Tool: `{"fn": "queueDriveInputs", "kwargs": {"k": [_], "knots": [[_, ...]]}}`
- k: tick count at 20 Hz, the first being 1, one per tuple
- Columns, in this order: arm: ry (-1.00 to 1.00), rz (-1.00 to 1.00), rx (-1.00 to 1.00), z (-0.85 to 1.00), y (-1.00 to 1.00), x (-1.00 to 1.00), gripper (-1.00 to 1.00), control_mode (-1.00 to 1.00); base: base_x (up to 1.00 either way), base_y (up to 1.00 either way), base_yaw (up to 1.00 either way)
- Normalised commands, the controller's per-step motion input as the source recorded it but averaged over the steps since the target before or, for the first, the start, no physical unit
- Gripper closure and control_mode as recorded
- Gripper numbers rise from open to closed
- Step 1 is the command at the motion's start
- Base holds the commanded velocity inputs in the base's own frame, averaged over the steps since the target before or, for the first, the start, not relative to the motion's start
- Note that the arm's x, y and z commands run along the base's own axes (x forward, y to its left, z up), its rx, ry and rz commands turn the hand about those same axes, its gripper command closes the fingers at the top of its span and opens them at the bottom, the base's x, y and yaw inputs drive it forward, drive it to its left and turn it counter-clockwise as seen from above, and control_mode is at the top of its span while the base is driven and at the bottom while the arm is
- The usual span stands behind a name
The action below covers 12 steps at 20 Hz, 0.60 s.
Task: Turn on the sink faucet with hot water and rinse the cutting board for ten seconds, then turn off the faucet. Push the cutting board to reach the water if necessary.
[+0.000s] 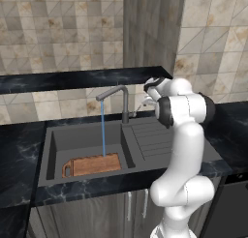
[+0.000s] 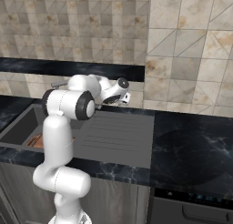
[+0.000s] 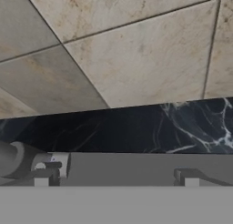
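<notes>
Nearest, the board point(image 1: 92, 165) lies flat on the floor of the sink point(image 1: 51, 147), hard against the basin's near wall, its handle hole at the left end. The water point(image 1: 103, 128) drops as a thin straight stream from the spout and lands on the board's far edge, a little right of its middle. So the board looks well enough placed for rinsing, and I judge no push is needed.

To the right of the basin is the ribbed drainboard point(image 2: 113, 134), with nothing on it.

Further back, the faucet point(image 1: 124, 102) stands on the sink's far rim, between basin and drainboard, its bent spout reaching left over the basin. That reach is why the stream meets the board where it does.

The gripper point(image 3: 116, 180) is held just to the right of the faucet post, at about the height of the side lever. In the hand view its two fingertips point(image 3: 42, 178) stand well apart with nothing between them; it holds nothing, and a grey cylinder, likely part of the faucet, sits just beside the left tip. It seems parked there so the lever can be reached again to stop the flow once the rinse has run its time.

Farthest is the tiled wall point(image 3: 136, 45), above the dark marble backsplash point(image 3: 136, 127).
</notes>
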Motion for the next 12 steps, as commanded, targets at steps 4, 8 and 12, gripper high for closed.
{"fn": "queueDriveInputs", "kwargs": {"k": [4,8,12], "knots": [[0.00,0.00,0.00,-0.24,0.00,0.08,-1.00,-1.00,0.00,0.00,0.00],[0.00,0.00,0.00,-0.27,0.00,0.01,-1.00,-1.00,0.00,0.00,0.00],[0.00,0.00,0.00,-0.24,0.00,0.00,-1.00,-1.00,0.00,0.00,0.00]]}}
